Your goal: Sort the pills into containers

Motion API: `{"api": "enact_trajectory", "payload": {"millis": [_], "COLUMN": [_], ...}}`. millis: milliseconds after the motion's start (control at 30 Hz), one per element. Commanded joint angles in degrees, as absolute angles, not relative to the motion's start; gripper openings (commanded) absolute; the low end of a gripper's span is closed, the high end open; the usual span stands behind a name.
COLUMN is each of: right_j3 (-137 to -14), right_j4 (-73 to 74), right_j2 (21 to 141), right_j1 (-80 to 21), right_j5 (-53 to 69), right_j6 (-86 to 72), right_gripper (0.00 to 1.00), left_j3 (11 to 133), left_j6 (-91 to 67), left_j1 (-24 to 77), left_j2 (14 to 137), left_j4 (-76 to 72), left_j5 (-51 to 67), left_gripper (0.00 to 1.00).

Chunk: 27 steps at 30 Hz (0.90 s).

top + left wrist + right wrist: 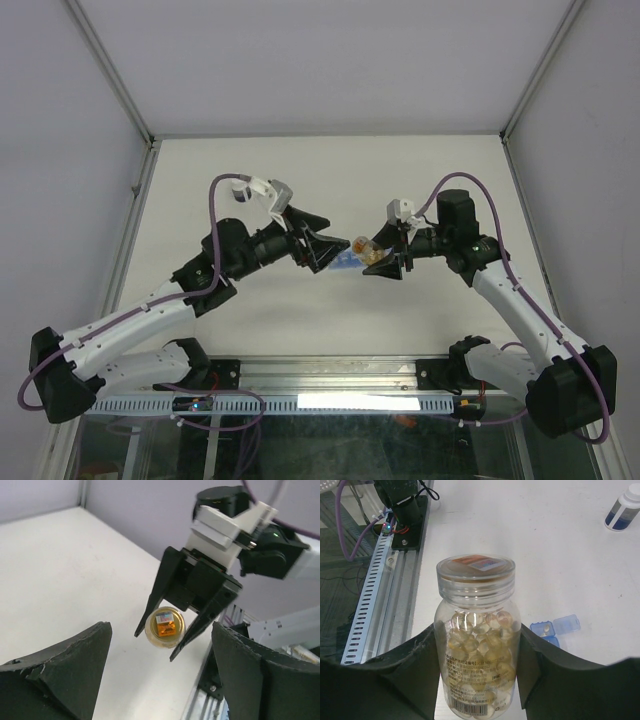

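Right gripper tight around clear bottle (lid on); left gripper spread wide.

Amber pills fill a clear capped jar, sideways above the counter. Below lies the translucent blue containers strip, one compartment open.

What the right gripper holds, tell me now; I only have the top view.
Observer: The right gripper is shut on a clear bottle full of amber pills.
Operator: Report the cap.
Observer: The cap is on the bottle, so no pills can pour yet.
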<state>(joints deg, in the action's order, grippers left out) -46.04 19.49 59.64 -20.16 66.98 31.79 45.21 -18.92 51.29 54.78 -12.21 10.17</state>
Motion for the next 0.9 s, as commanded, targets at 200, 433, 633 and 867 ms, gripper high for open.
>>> {"api": "enact_trajectory", "payload": {"millis": [200,433,633,867], "right_j3": [-47.9,-47.8,-47.9,-47.9], "right_j4": [15.9,15.9,15.9,15.9], "right_j2": [59.8,59.9,59.8,59.8], "right_j1": [-20.0,-20.1,-20.0,-20.1], "right_j5": [67.2,67.2,67.1,67.1], "right_j6": [30.5,30.5,30.5,30.5], "right_gripper": [0.0,0.0,0.0,0.0], "left_j3": [61.2,65.0,66.3,66.3], "left_j6": [-27.7,-26.7,-26.4,-26.7], "left_j1": [63.6,64.7,64.7,64.8], "left_j2": [65.5,69.3,71.0,71.1], "left_j4": [6.7,9.2,9.7,10.0], "left_j5": [-17.6,-17.8,-15.6,-13.5], "left_gripper": [0.81,0.69,0.59,0.57]}}
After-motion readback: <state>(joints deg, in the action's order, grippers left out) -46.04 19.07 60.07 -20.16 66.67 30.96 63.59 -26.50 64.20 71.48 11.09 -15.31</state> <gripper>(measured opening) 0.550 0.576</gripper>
